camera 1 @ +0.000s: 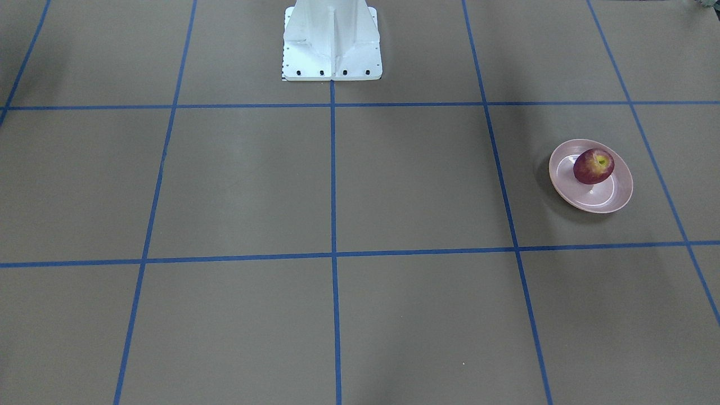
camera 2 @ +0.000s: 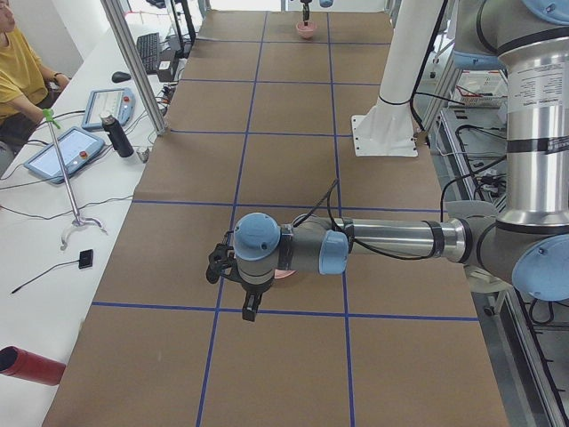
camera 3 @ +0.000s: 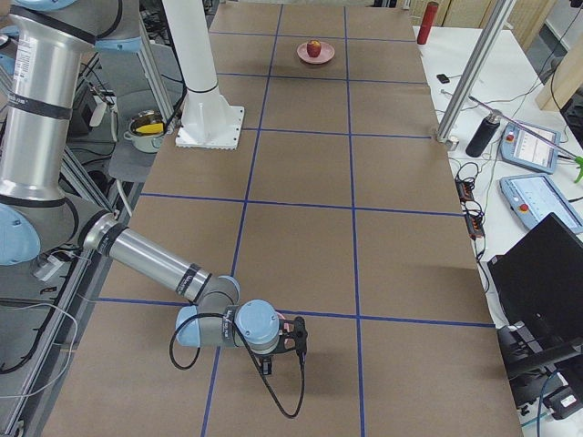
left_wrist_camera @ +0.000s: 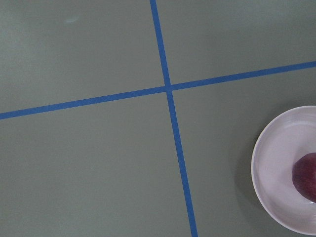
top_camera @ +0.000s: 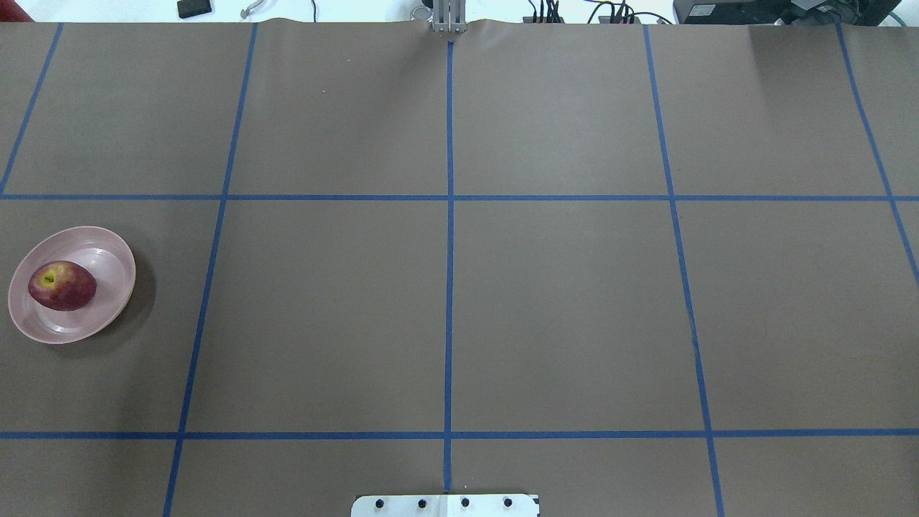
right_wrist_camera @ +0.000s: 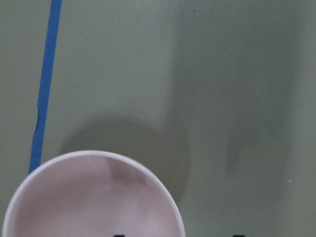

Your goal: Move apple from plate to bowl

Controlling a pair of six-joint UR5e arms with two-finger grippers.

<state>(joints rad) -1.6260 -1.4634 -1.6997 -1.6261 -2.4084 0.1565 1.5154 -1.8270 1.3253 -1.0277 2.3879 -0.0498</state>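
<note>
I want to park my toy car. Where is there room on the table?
The middle squares in front of the robot base are bare, between the plate holding the apple at the left end and the bowl at the right end. Only those ends are busy.

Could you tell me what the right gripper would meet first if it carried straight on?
The right gripper points down: probably the bowl, near its rim; depth is unclear.
</note>
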